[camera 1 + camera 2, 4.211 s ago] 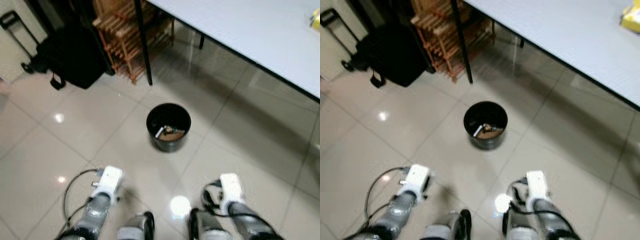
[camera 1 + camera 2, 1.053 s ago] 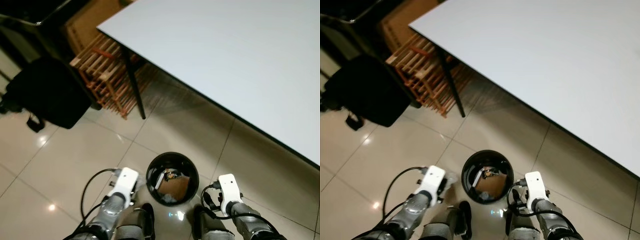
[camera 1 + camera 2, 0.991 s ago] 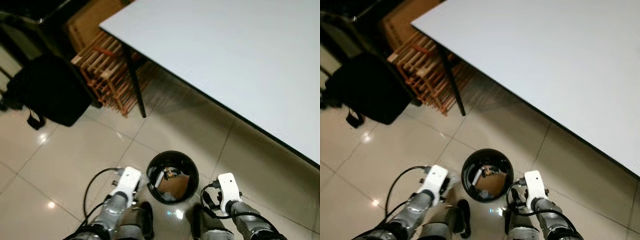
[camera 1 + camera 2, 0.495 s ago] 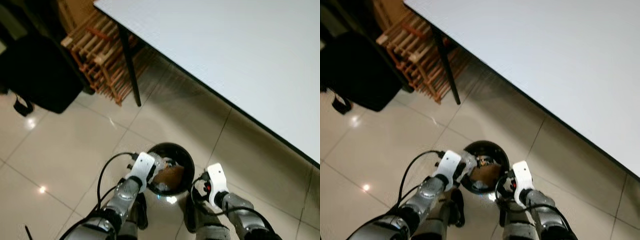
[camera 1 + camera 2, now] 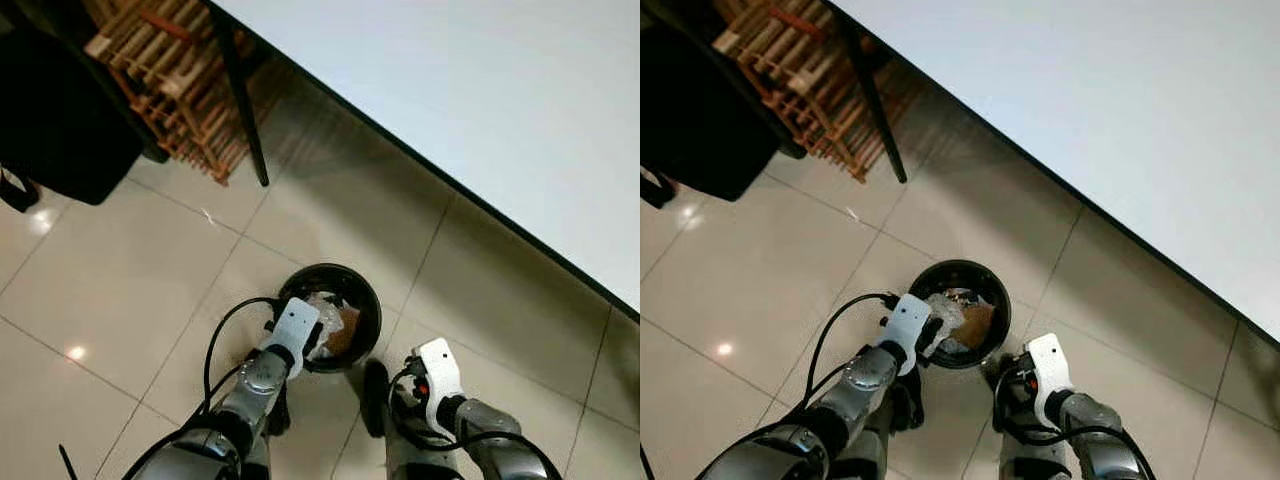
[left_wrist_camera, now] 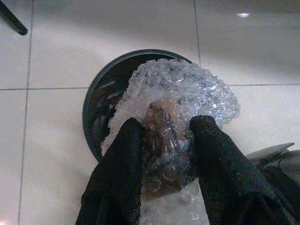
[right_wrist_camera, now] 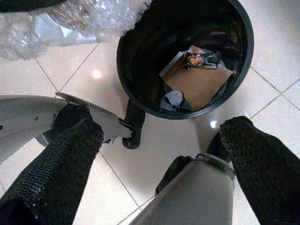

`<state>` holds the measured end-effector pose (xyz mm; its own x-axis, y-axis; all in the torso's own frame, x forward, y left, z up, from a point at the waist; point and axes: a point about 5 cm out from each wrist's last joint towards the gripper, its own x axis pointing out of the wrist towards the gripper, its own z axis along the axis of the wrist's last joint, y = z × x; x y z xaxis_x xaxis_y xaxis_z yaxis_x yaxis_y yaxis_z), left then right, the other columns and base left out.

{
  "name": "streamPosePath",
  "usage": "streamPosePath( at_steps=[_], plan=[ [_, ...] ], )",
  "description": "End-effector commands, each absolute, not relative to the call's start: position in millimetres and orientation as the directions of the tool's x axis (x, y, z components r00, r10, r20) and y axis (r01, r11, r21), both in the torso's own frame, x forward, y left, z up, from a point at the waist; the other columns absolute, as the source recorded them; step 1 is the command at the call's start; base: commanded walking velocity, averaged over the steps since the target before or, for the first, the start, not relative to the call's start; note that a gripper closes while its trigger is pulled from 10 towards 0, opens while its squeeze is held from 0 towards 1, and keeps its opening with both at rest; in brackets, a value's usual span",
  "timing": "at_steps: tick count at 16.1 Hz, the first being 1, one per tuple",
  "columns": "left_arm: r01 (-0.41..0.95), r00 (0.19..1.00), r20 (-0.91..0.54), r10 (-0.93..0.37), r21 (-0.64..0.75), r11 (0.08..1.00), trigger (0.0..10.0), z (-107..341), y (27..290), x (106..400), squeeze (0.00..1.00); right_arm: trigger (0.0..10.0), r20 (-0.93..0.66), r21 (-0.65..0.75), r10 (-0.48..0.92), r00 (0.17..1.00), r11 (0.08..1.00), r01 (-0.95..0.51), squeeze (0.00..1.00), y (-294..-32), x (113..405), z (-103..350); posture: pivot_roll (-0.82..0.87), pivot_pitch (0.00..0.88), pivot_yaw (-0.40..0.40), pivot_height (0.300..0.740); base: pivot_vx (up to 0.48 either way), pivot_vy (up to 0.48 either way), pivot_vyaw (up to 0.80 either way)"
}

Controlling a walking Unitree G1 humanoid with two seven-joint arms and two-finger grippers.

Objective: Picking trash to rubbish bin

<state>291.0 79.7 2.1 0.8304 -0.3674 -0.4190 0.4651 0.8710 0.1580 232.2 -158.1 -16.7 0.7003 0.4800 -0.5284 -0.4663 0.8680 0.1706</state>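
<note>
A round black rubbish bin (image 5: 347, 273) stands on the tiled floor just in front of my feet. It holds a brown cardboard piece (image 7: 199, 84) and small scraps. My left gripper (image 6: 166, 140) is shut on a crumpled wad of clear bubble wrap (image 6: 187, 89) and holds it over the bin's near left rim (image 6: 91, 103). In the head views the wrap (image 5: 945, 310) hangs just inside that rim. My right gripper (image 7: 159, 140) is open and holds nothing, low beside the bin's near right side, with its fingers (image 7: 61, 154) spread wide.
A white table top (image 5: 480, 90) reaches over the floor beyond the bin, with a black leg (image 5: 240, 100) at its left. A wooden rack (image 5: 170, 70) and a black bag (image 5: 60, 120) stand at the far left. My own legs (image 7: 197, 187) are close to the bin.
The view has closed in on the bin and tilted down. My left arm has come forward, bringing the bubble wrap over the bin's rim. The right arm stays low.
</note>
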Motion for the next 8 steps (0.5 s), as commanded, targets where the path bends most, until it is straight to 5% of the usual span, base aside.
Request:
streamPosePath(
  at_steps=[1,2,8],
  plan=[
    [0.496,0.794,-0.466,-0.391,0.124,0.859,10.0,-11.4,76.4,276.4,0.84,10.0,-0.567,0.215,0.495,0.659,0.861,-0.462,0.0,-156.6,216.2,-25.7,-0.1,0.514,0.014,0.74,0.0,0.0,0.0],
    [0.5,0.792,-0.466,-0.394,0.125,0.857,10.0,-11.3,75.5,276.2,1.0,10.0,-0.567,0.217,0.496,0.658,0.86,-0.462,0.0,-155.8,215.5,-25.0,-0.1,0.514,0.014,0.74,0.0,0.0,0.0],
    [0.511,0.791,-0.456,-0.408,0.127,0.85,10.0,-7.5,74.7,280.1,1.0,10.0,-0.576,0.218,0.483,0.66,0.868,-0.446,0.0,-156.0,213.5,-22.0,-0.09,0.51,0.021,0.74,0.0,0.0,0.0]
  ],
)
